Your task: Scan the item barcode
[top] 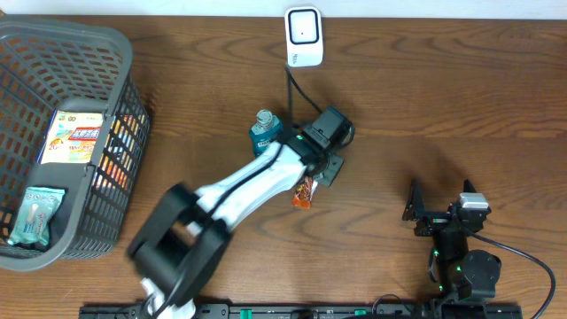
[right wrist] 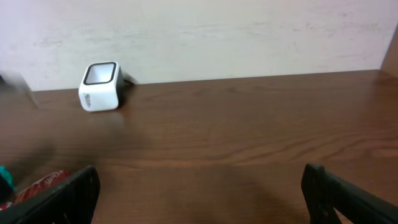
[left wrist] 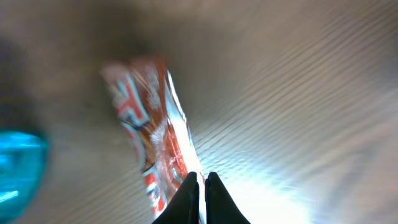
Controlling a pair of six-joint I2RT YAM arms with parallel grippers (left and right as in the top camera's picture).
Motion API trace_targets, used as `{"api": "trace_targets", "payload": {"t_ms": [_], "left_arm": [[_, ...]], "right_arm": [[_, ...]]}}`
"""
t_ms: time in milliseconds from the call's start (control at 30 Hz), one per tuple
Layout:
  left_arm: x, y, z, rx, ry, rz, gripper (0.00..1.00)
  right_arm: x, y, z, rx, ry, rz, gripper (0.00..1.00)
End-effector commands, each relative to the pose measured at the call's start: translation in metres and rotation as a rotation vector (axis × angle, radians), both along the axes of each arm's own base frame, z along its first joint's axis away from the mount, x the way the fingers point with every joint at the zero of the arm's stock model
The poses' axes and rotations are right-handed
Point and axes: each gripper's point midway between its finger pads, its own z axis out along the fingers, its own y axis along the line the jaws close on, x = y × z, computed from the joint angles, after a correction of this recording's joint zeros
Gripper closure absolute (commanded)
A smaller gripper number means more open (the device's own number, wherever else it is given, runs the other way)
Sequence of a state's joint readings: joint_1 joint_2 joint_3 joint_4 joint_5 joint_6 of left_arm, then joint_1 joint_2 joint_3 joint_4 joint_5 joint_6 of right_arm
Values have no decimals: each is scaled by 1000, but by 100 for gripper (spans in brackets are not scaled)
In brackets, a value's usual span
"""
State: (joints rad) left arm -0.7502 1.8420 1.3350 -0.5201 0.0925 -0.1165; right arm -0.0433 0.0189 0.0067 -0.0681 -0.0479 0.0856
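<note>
**Moving the empty left gripper over the packet**

The wooden table (top: 461,106) is carrying everything. The grey basket (top: 124,53) is sitting at its left end with other packaged goods inside, well apart from the work.

The left gripper (top: 317,174) is reaching across the middle of the table. Its jaws are shut on nothing above the red snack packet (top: 304,191), which is lying on the table below them just beside the teal bottle (top: 263,133). The white scanner (top: 303,37) is waiting at the far edge, the arm's own cable looping near it.

To do this step well, the arm should be gripping the packet, then carrying it up to the scanner's window. It should be turning the wrist so the printed code faces the glass flat and uncreased. The packet is lying loose on the table, so a slow approach seems wise.

The right gripper (top: 416,206) is parked near the front right, jaws spread wide and holding nothing.

The left wrist view is showing the fingertips (left wrist: 189,193) shut above the packet (left wrist: 155,137). No barcode is showing there through the blur. The right wrist view is giving the scanner's (right wrist: 99,86) tilted face side-on.
</note>
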Motion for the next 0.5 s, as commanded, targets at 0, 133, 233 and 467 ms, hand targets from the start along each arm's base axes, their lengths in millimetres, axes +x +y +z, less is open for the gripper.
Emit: {"api": "trace_targets", "payload": {"t_ms": [0,133,233,467], "left_arm": [[10,8,56,-44,-138,48,93],[18,21,80,-30,-225,94,93],[15,27,72,-2,-199,102,92],[-8,51,27,122,-20,183,92]], "right_arm": [[0,1,-1,-12,4,2,1],[0,1,-1,-12,4,2,1],[0,1,-1,-12,4,2,1],[0,1,-1,-12,4,2,1]]}}
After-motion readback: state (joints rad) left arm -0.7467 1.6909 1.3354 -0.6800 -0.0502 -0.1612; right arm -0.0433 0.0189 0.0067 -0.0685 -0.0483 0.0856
